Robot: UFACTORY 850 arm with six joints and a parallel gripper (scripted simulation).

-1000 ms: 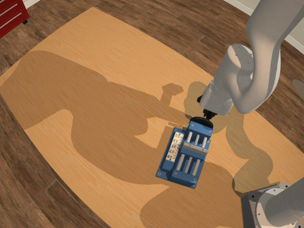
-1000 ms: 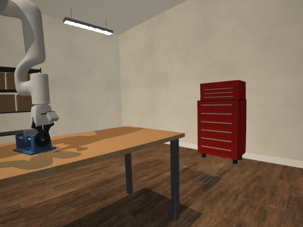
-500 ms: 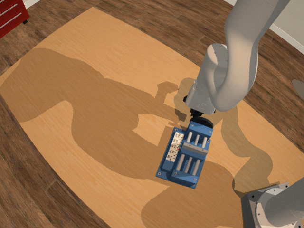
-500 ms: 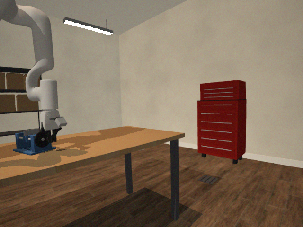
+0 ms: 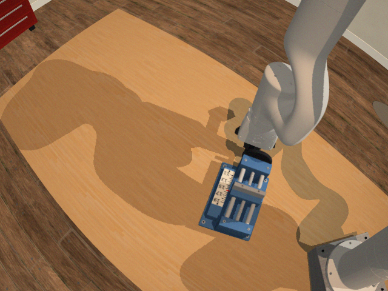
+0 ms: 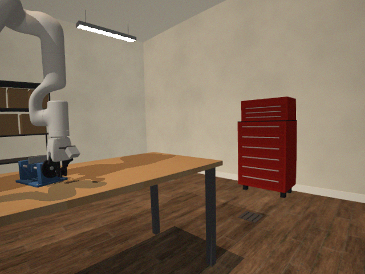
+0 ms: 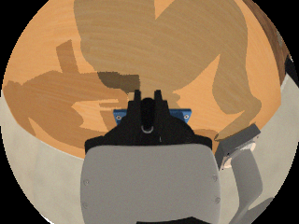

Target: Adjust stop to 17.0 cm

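The red mark (image 5: 227, 190) looks near 15, short of 17. The claw (image 5: 251, 146) (image 6: 61, 173) (image 7: 147, 98) seems closed on the knob (image 7: 148, 111); more turning, letting go and backing off are left
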